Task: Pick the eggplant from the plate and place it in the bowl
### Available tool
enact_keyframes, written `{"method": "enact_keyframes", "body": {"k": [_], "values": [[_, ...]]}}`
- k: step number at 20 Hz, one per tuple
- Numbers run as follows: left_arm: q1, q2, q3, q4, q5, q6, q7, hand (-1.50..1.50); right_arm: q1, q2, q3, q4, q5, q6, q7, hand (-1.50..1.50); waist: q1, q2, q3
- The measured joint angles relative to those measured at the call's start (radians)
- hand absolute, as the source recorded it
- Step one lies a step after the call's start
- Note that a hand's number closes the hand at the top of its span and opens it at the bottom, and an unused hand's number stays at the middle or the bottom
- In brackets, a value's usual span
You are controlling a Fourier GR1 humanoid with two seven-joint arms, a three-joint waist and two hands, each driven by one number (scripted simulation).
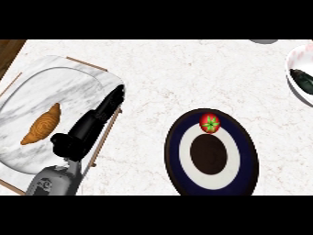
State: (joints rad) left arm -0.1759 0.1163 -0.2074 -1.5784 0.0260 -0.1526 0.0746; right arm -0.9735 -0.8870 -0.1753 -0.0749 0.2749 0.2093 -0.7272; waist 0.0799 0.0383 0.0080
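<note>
White marble-look counter (186,78) fills most of the head view, w/ a strip of brown wood floor showing at the upper left corner. Left side: a wood-framed marble tray (9,176) carrying a large oval glass platter (23,87), and on that a golden croissant (42,125), lying at a slant, long axis running upper right to lower left. One grey forearm comes up from the lower edge over the tray's right part; its black left robot hand (94,121) stretches toward the upper right, fingers straight & together, released, gripping nothing, tips over the platter's right rim, well apart from the croissant's upper end. Right robot hand doesn't show anywhere. Center-right: a dark navy plate (243,172) w/ a white ring and a dark middle, looks taller than wide. On its upper part sits a red tomato (210,123) w/ a green star-shaped stem, touching the white ring's top edge. Far right, upper corner: a white bowl (295,57) w/ faint pink marks, cut off by the view's right edge. Eggplant (308,81), dark & glossy, lies inside the bowl, against its left inner wall, well apart from plate and hand. A small grey rounded thing (263,41) peeks in at the top edge, near the bowl; can't tell what it is.
</note>
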Motion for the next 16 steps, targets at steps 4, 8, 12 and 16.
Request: {"method": "enact_keyframes", "body": {"k": [4, 8, 12, 16], "values": [[-0.014, -0.007, 0.001, -0.008, 0.001, 0.004, 0.008, 0.00, 0.023, -0.051, -0.051, 0.035, -0.048, 0.039, 0.013, -1.50, -0.001, 0.005, 0.003], [-0.009, -0.011, 0.000, -0.013, -0.001, 0.008, 0.003, 0.00, 0.054, -0.110, -0.096, 0.055, -0.093, 0.087, 0.007, -1.50, -0.005, 0.008, 0.005], [-0.003, -0.008, 0.002, -0.015, 0.000, 0.006, -0.001, 0.00, 0.094, -0.152, -0.126, 0.066, -0.122, 0.127, -0.007, -1.50, -0.007, 0.013, 0.009], [-0.001, -0.010, 0.003, -0.019, -0.001, 0.008, -0.004, 0.00, 0.127, -0.186, -0.137, 0.066, -0.134, 0.173, -0.006, -1.50, -0.009, 0.014, 0.011]]}}
